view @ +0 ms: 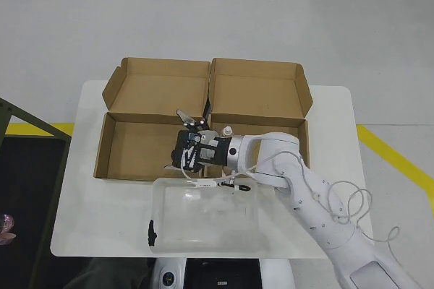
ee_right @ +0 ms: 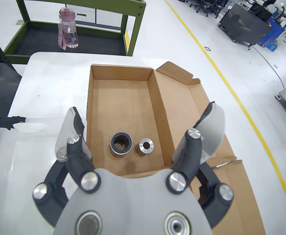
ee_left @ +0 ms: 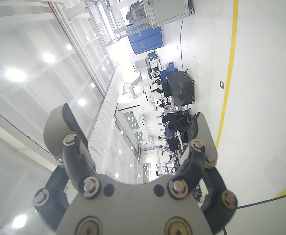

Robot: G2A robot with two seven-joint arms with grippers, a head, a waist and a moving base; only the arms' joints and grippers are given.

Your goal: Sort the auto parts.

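I see R gripper open over cardboard box w/ black sleeve just beside steel bushing inside; L gripper open too, empty.

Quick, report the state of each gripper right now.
Left gripper: open, holding nothing.
Right gripper: open, holding nothing, over the cardboard box.

Your right arm was white-shelled, with a thin white cable looped alongside. Both the right tool and left tool had grey finger plates, ribbed black pads, black linkages and silver screws.
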